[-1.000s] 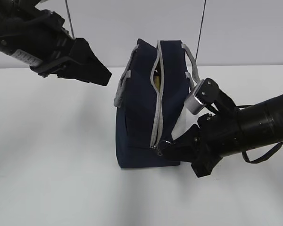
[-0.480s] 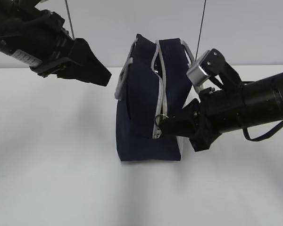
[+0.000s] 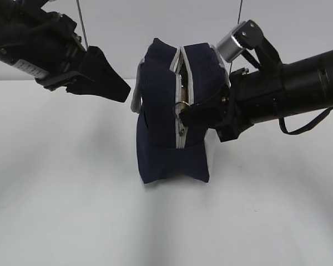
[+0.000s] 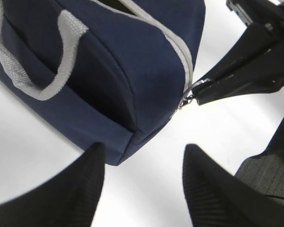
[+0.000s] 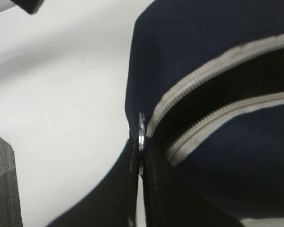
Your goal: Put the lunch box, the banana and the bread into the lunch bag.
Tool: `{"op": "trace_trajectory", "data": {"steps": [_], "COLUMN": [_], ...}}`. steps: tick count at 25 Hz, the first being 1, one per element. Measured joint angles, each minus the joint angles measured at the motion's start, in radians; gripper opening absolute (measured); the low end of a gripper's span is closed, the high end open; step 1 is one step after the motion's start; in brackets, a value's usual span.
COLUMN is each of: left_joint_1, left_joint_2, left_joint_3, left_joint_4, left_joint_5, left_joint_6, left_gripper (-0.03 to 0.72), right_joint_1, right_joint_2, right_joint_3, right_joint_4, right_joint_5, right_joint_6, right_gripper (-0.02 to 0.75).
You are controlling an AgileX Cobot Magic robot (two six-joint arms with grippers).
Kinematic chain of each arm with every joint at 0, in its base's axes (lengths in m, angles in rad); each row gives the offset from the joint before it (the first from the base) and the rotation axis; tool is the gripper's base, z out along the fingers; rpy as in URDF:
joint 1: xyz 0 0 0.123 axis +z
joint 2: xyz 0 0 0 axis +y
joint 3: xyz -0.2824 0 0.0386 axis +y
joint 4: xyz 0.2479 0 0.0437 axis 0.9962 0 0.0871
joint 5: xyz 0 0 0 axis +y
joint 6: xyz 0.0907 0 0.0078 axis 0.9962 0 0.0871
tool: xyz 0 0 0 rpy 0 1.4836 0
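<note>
1. Jaws of the right gripper point(image 5: 139, 163) are being kept pinched on the ring pull point(image 5: 141, 132); the left gripper point(image 4: 144, 177) is being held open, empty.
2. Zipping is being done on the lunch bag point(image 3: 166, 111), standing mid-table, ring near the middle of its face.
3. Next, a steady pull along the zipper point(image 3: 181, 88) is being called for.

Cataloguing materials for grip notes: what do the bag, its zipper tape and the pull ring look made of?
Lunch bag: matte navy woven fabric, weave visible. Zipper tape: grey textile, ribbed. Ring pull: shiny, probably metal.
</note>
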Motion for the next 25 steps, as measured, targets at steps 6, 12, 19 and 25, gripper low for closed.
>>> {"op": "trace_trajectory", "data": {"steps": [6,12,19,25], "left_joint_1": [0.000,0.000,0.000,0.000], "left_joint_2": [0.000,0.000,0.000,0.000], "left_joint_3": [0.000,0.000,0.000,0.022], "left_joint_4": [0.000,0.000,0.000,-0.036], "left_joint_5": [0.000,-0.001,-0.002,-0.011], "left_joint_6": [0.001,0.006,0.009,0.095], "left_gripper": [0.380,0.380,0.380,0.380], "right_joint_1": [0.000,0.000,0.000,0.000], "right_joint_2": [-0.018,-0.018,-0.018,-0.018], "right_joint_3": [-0.061,-0.118,-0.163,-0.183], "right_joint_4": [-0.006,-0.011,-0.016,-0.025], "right_joint_5": [0.004,0.006,-0.005,-0.005], "right_joint_6": [0.013,0.026,0.040,0.066], "right_gripper": [-0.016,-0.016,-0.016,-0.016]}}
